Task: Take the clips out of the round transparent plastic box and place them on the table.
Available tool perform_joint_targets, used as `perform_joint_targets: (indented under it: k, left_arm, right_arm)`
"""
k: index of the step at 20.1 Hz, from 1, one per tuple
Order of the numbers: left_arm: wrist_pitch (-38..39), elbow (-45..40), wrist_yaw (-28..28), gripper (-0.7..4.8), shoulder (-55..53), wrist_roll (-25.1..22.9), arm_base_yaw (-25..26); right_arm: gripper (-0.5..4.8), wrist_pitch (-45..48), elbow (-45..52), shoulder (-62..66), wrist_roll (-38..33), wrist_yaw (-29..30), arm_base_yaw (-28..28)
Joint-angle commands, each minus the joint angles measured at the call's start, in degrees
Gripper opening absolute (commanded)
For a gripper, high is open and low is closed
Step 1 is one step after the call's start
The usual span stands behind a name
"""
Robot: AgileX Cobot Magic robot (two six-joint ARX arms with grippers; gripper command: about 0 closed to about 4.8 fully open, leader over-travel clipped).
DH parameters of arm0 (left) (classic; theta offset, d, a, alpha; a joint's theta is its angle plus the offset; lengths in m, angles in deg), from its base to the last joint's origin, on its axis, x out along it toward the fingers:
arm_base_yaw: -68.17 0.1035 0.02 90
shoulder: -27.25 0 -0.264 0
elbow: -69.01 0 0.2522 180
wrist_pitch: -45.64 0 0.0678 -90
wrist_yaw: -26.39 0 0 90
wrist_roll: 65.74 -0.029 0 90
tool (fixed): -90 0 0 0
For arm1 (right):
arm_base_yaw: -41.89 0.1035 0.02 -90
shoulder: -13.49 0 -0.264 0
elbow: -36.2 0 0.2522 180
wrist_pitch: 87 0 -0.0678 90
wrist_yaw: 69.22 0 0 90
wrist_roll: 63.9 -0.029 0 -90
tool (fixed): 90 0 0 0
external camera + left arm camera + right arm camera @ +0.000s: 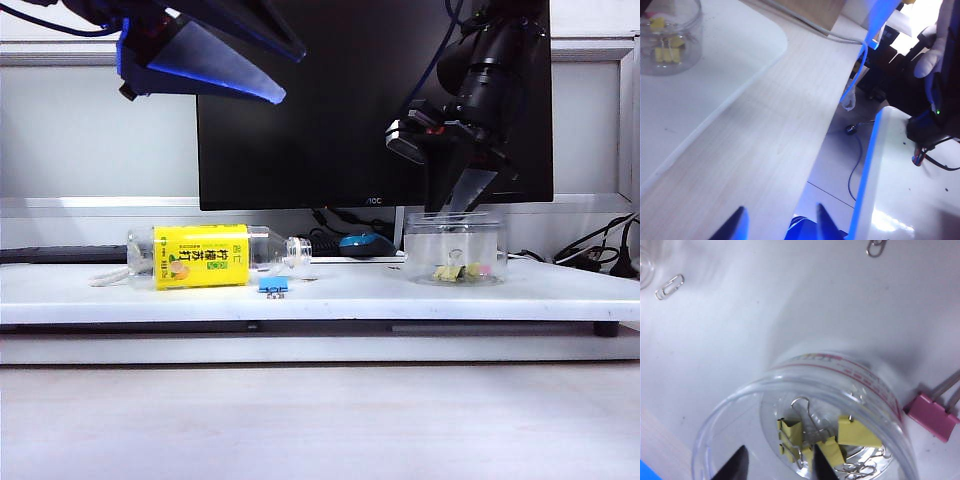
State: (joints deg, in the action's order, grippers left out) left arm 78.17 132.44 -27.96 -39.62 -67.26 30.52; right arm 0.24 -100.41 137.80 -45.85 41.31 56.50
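While the right gripper (777, 465) hung over the mouth of the box (455, 248), its two dark fingertips stood apart with nothing between them, so the step in hand looked like the reach for a first clip, not yet a grasp. The box stood upright on the right part of the table (150, 300), and the right arm came down to it from above. Inside, the clips (815, 437) lay in a loose heap on the floor of the box, yellow bodies touching and wire handles crossing; a few plain paper clips lay among them. In the right wrist view one fingertip sat over a yellow clip and the other over bare floor beside the heap. The tips stood well above the clips.

The next move probably called for a straight descent inside the wall, the jaws kept wide enough to straddle one clip, then a close on a body or handle. With the clips tangled, more than one might have come up together.

The left gripper (777, 222) was open and empty, held high on the left, well apart from the box and aimed past the table edge.

A pink clip (934, 415) lay on the table just beside the box. A bottle (200, 257) lay on its side at left, with a blue clip (273, 286) near it.
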Motion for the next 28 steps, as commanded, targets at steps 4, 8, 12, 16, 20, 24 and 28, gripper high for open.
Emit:
perform_joint_targets:
  k: [4,8,12,16,20,24,28]
  left_arm:
    - [0.52,0.02,0.61,1.85,0.13,-1.51,-0.04]
    - [0.61,0.02,0.68,1.85,0.13,-1.53,-0.04]
    - [0.90,0.02,0.70,1.85,0.13,-1.70,-0.04]
    - [0.85,0.02,3.43,1.84,0.13,-2.78,-0.04]
    - [0.33,0.07,3.61,1.85,0.13,-2.78,-0.04]
    - [0.11,0.07,3.63,1.85,0.13,-2.71,-0.04]
    - [0.42,0.07,3.63,1.85,0.13,-2.62,-0.04]
  right_arm:
    - [1.66,-0.31,-0.37,-0.33,0.22,-0.52,0.04]
    - [1.65,-0.42,-0.17,-0.33,0.22,-1.51,-0.11]
    - [1.66,-0.50,0.00,-0.35,0.20,-1.36,-0.11]
    - [1.66,-0.57,2.62,-2.03,0.61,-1.55,-0.11]
    - [1.65,-0.52,4.96,-3.19,1.77,-3.91,-0.11]
    - [1.61,-0.50,4.96,-3.15,1.95,-2.29,-0.07]
    - [1.57,-0.50,4.98,-2.67,1.92,-0.83,-0.04]
